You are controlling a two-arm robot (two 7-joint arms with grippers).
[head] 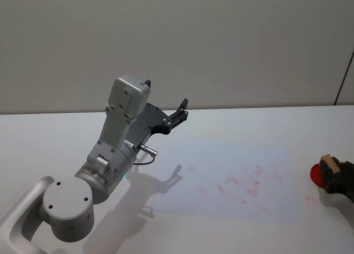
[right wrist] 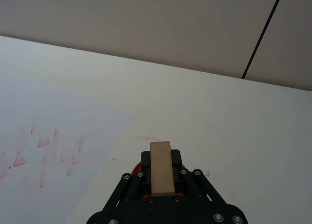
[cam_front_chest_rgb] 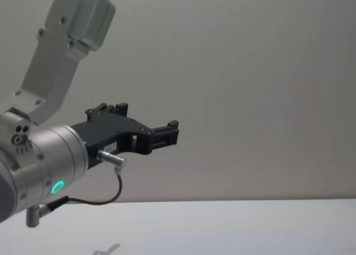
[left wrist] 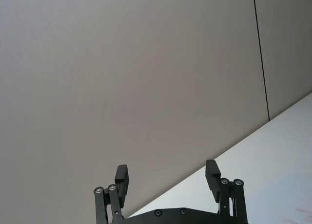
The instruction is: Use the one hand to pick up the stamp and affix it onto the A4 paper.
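Right claw (head: 338, 176) sits at about 3 o'clock in my head view, low over the white counter (head: 232, 127), fingers pinching the stamp (head: 330, 165). The stamp's tan wooden top faces up and toward the camera, with the claw's black fingers below it. In my right wrist view the stamp (right wrist: 161, 166) stands between the black fingers (right wrist: 181, 173), gripped on both sides, and a red rim peeks out beneath it on the near side. In the head view that red shows as a round red pad (head: 317, 174) just under and left of the stamp; I can't tell if the stamp is touching it.

The A4 paper (head: 221, 176) lies flat mid-counter, at 9 o'clock from the stamp and near it, not under it. It carries many smeared red stamp marks (head: 246, 185), clustered toward its right half. A few faint red smudges also sit on the bare counter beside the paper's right edge. The wrist view shows the paper's corner (right wrist: 73, 151) just off the claw, with red streaks on it.

Left claw (head: 178, 114) is raised off the counter at roughly 10 o'clock from the paper, pointing up and away toward the wall. Its fingers are spread, nothing between them, confirmed in the left wrist view (left wrist: 166, 177) and the chest view (cam_front_chest_rgb: 167, 134). A green light glows on the left wrist housing (cam_front_chest_rgb: 57, 186).
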